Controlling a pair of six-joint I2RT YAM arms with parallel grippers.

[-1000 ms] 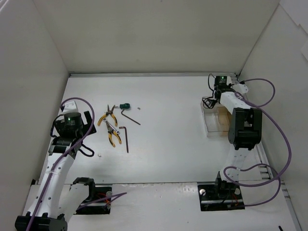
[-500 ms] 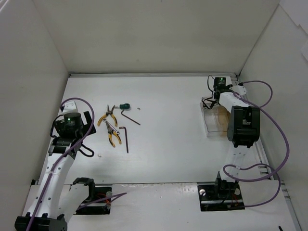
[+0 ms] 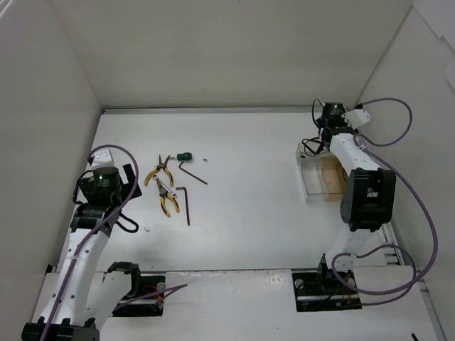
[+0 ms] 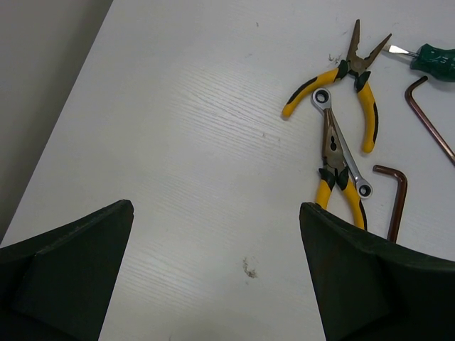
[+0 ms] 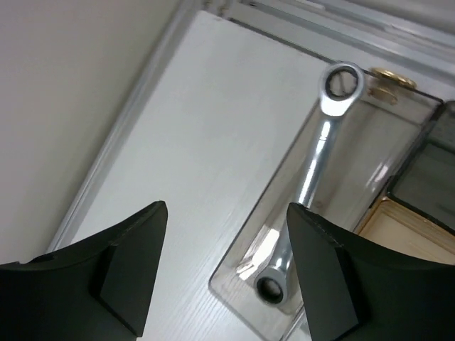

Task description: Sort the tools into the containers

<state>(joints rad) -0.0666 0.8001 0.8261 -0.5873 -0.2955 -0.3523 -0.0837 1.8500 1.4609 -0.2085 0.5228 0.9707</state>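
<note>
right wrist: right gripper [image 5: 226, 211] spread over silver wrench [image 5: 313, 169], seemingly inside clear bin [image 5: 366, 145]; left gripper [image 4: 217, 210] spread.

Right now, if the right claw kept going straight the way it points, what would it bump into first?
Most likely the white table top beside the clear bin, straight ahead of the right claw, which stands open; depth is hard to judge.
</note>
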